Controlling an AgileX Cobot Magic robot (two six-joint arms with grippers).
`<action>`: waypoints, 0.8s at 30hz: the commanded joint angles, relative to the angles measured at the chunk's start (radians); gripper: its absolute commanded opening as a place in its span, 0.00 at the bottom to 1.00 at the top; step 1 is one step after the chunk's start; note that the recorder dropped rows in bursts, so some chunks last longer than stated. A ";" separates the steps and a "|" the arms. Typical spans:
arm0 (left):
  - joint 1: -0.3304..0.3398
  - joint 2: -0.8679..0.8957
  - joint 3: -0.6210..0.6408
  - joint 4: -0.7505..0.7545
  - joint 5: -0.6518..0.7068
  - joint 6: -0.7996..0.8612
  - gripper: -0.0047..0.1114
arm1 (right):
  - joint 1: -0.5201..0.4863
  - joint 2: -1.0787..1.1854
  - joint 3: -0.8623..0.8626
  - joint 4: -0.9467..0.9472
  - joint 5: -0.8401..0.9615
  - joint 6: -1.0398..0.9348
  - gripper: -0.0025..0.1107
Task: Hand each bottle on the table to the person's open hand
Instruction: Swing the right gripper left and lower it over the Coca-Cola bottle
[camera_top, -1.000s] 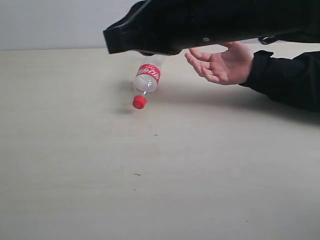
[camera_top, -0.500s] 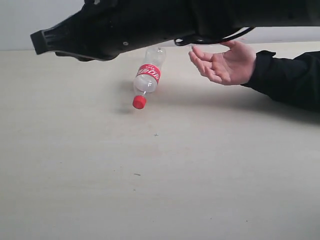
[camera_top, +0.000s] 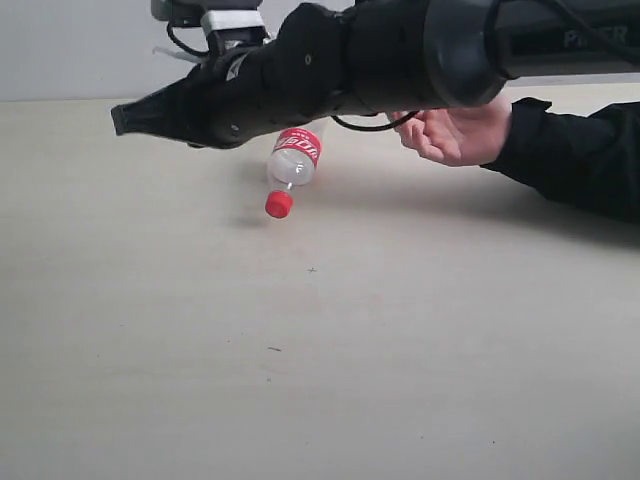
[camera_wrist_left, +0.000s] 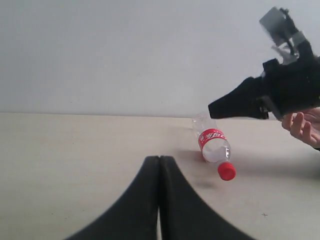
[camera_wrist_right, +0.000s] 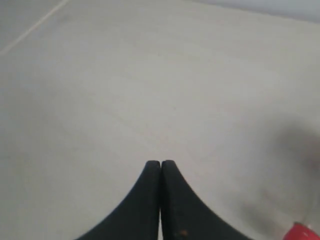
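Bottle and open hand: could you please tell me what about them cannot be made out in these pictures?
1. Bottle base: in the exterior view, hidden behind the right arm.
2. Person's open hand: in the exterior view, partly covered by that arm; in the left wrist view, cut off by the picture edge.
3. Right wrist view: only the red cap shows, blurred, at the edge.
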 joint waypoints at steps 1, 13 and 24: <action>0.001 -0.006 0.003 -0.009 -0.006 0.001 0.04 | -0.021 0.020 -0.006 -0.204 0.116 0.164 0.02; 0.001 -0.006 0.003 -0.009 -0.006 0.001 0.04 | 0.070 0.018 -0.149 -1.452 0.485 1.137 0.04; 0.001 -0.006 0.003 -0.009 -0.006 0.001 0.04 | -0.015 0.018 -0.174 -1.255 0.455 1.358 0.51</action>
